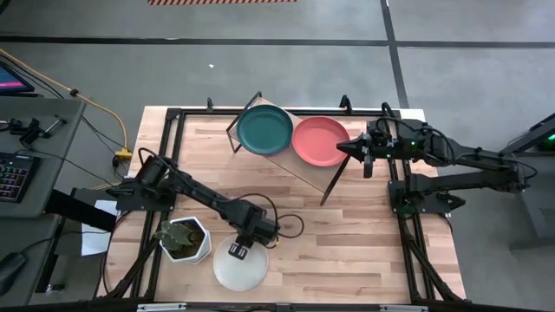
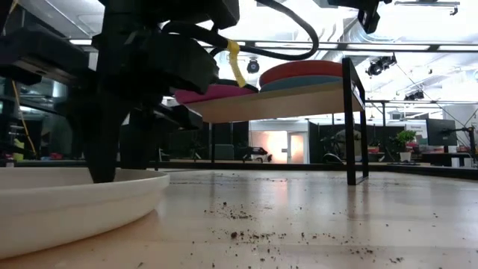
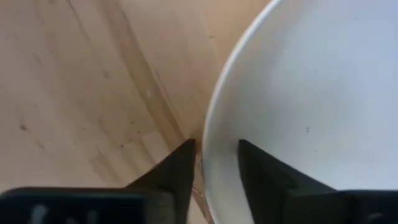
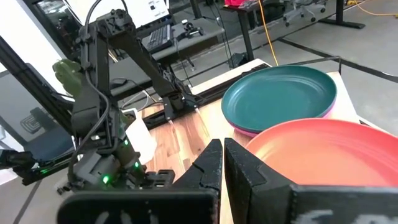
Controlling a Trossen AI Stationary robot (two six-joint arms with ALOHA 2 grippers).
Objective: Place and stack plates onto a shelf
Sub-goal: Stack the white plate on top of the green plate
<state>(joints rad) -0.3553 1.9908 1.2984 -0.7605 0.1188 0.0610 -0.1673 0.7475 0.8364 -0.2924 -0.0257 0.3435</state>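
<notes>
A white plate [image 1: 240,269] lies flat on the table near its near edge, also seen in the low view [image 2: 67,198]. My left gripper [image 1: 238,250] [image 3: 214,155] comes down on its far rim and is closing on it. On the shelf [image 1: 299,173] [image 2: 284,101] a dark green plate [image 1: 264,130] [image 4: 280,96] sits on a magenta plate [image 4: 249,132] [image 2: 213,93]. A coral red plate [image 1: 318,140] [image 4: 336,149] sits beside them. My right gripper [image 1: 345,149] [image 4: 222,165] is shut, level, at the coral plate's right rim. A blue plate is under the coral plate. My left gripper straddles the white plate's far rim [image 3: 208,134], one finger [image 3: 180,171] outside on the table side and one finger [image 3: 264,177] inside the plate. The fingers come from above, pointing down. The plate rests flat on the table. My right gripper: I cannot tell whether its shut fingers touch the coral plate's rim.
A white hexagonal plant pot [image 1: 185,240] with a green plant stands just left of the white plate. Soil crumbs [image 2: 254,235] are scattered on the tabletop. Black frame rails [image 1: 408,251] run along the table's sides. Bare wood lies between the shelf and the near edge.
</notes>
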